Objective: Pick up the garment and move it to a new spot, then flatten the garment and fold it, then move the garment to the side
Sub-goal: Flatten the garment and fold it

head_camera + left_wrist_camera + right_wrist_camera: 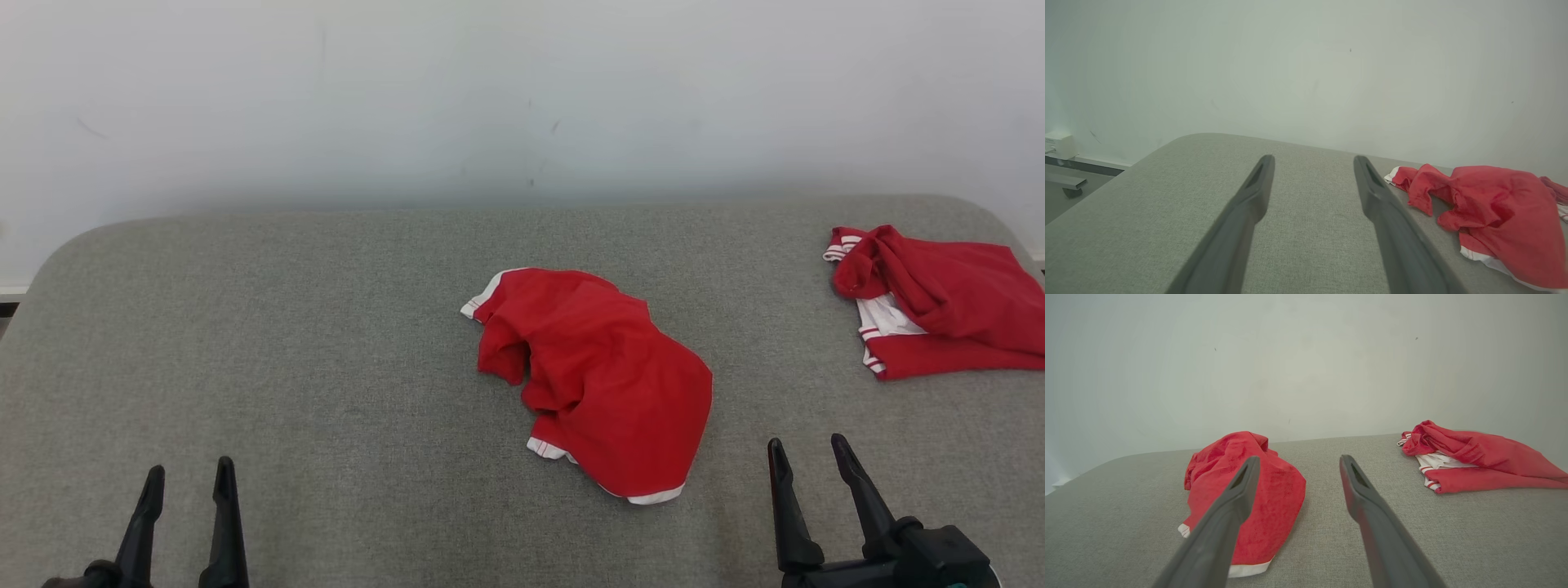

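Observation:
A crumpled red garment with white trim lies in a heap near the middle of the grey padded table. It also shows at the right of the left wrist view as the red garment, and at the left of the right wrist view, the garment. My left gripper stands open at the lower left, well apart from the cloth; its fingers hold nothing. My right gripper is open at the lower right, a short way right of the garment's near hem, with nothing between its fingers.
A second red and white garment lies bunched at the table's far right edge, seen too as the other garment. A pale wall rises behind the table. The table's left corners are rounded.

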Available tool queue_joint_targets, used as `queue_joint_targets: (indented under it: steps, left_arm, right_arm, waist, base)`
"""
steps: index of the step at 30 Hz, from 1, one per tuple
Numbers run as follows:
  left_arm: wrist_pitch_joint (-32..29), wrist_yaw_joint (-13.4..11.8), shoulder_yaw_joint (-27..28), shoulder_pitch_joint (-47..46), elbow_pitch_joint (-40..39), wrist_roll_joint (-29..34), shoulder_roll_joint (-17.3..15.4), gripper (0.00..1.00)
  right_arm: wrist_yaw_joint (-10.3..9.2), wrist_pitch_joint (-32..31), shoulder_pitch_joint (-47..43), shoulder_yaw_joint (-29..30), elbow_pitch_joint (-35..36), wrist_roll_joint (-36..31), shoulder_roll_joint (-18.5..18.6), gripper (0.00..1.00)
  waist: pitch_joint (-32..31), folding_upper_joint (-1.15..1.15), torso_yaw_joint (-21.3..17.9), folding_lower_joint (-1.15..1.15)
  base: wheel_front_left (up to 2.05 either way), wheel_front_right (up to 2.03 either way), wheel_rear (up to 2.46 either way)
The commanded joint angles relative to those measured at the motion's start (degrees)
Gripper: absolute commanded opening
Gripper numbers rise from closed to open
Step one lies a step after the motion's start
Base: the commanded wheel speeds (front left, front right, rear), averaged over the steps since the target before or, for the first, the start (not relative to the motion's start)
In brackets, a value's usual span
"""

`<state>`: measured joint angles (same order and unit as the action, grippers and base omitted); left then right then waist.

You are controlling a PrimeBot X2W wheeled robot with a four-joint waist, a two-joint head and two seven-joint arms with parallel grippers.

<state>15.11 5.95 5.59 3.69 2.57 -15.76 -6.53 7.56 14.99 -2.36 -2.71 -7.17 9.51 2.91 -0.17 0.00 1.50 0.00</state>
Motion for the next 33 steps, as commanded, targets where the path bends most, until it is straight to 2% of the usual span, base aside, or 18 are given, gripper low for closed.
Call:
queue_joint_targets:
  steps: [1, 22, 28, 33]
  left_arm:
    - [0.0, 0.1, 0.3, -0.1, 0.2, 0.6, 0.3, 1.0]
    - [0.0, 1.4, 0.2, -1.1, 1.1, 2.0, 0.6, 1.0]
    - [0.0, 1.4, -2.6, -4.5, 1.9, 2.0, -0.2, 1.0]
    - [0.0, 1.5, -8.2, -10.5, 4.2, 0.8, -1.8, 1.0]
  right_arm:
    - [-0.17, 0.3, -0.2, 0.2, -0.1, 0.1, 0.0, 1.0]
    - [-0.17, 0.3, 0.1, 0.1, -0.6, 0.4, 0.0, 1.0]
    - [-0.17, 0.3, 1.2, -0.3, -0.4, 0.4, 0.0, 1.0]
    - [-0.17, 0.3, 2.6, -0.4, -0.6, 0.2, 0.0, 1.0]
  waist:
    - [0.0, 0.0, 0.0, 0.0]
    - [0.2, 0.0, -0.4, 0.0]
    - [1.7, 0.0, -1.3, 0.0]
    - [4.1, 0.0, -3.1, 0.0]
  base:
    - [0.0, 0.0, 0.0]
    - [0.0, 0.0, 0.0]
    - [0.0, 0.0, 0.0]
    - [0.0, 0.0, 0.0]
